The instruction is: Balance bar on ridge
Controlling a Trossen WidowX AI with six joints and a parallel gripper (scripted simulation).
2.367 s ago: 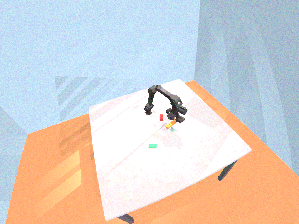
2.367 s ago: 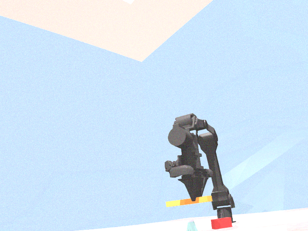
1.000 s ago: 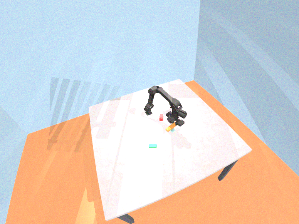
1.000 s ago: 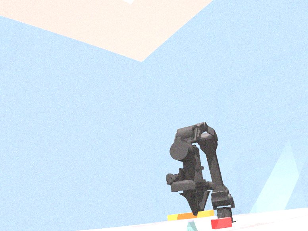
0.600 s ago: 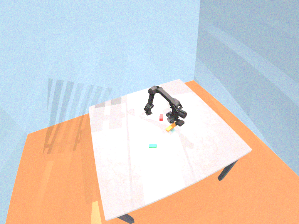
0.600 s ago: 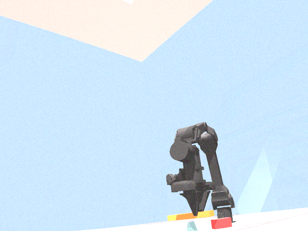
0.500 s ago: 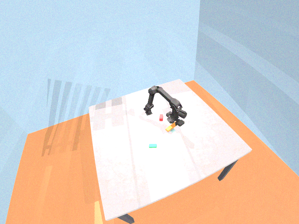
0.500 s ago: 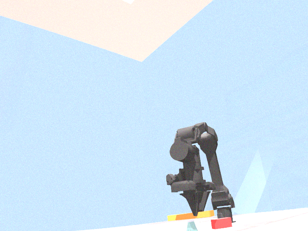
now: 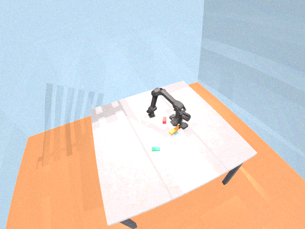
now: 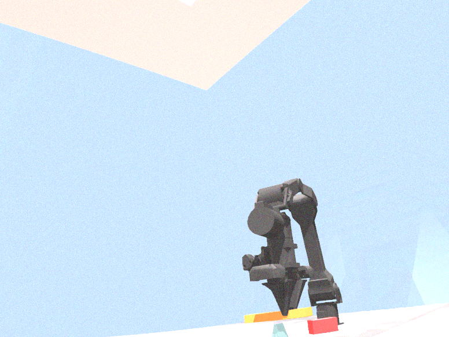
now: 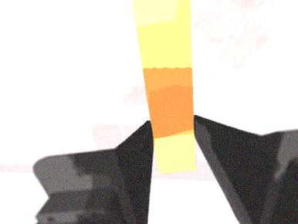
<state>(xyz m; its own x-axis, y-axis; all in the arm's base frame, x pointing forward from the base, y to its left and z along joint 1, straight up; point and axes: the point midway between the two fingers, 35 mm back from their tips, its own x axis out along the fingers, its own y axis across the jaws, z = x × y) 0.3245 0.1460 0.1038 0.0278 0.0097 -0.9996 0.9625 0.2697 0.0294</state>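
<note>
The yellow-orange bar [image 9: 172, 131] [image 10: 300, 312] [image 11: 170, 50] is held between the fingers of my gripper [image 9: 179, 126] [image 10: 285, 314] [image 11: 174, 120], which is shut on it. In the wrist view a short piece of the bar shows below the fingertips and a long piece runs off the top edge. The pale teal ridge [image 9: 176, 133] [image 10: 279, 330] is under the bar. In the exterior view the bar looks close to parallel with the table, just over the ridge's top; I cannot tell whether they touch. The ridge is hidden in the wrist view.
A red block [image 9: 164, 120] [image 10: 322, 325] stands on the table [image 9: 138, 177] between the arm's base [image 9: 151, 112] and the bar. A small green block [image 9: 155, 149] lies farther out, toward the table's front edge.
</note>
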